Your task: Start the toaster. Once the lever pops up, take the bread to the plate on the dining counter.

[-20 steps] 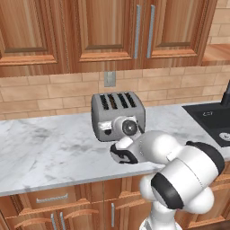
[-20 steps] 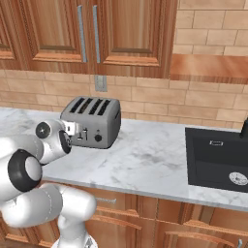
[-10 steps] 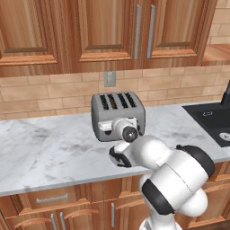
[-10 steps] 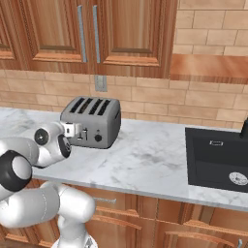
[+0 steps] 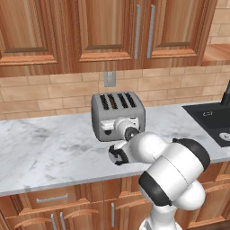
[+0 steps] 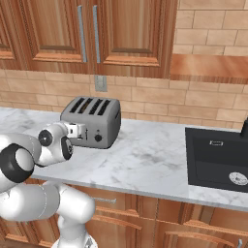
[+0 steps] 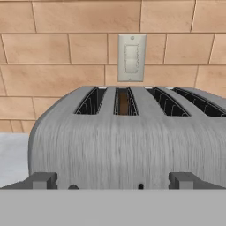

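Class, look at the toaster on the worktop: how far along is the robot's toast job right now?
Done: the bread already sits down in the toaster, second slot from the left in the hand view. In hand: the gripper, jaws wide open and empty, faces the toaster's front at close range on the marble worktop. Left: starting the toaster, waiting for the lever to pop up, then carrying the bread to the plate.

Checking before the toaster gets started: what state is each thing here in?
toaster: upright on the marble worktop, not yet touched.
bread: sunk in the second slot from the left.
tool: open, right in front of the toaster, holding nothing.
cabinet doors: shut.
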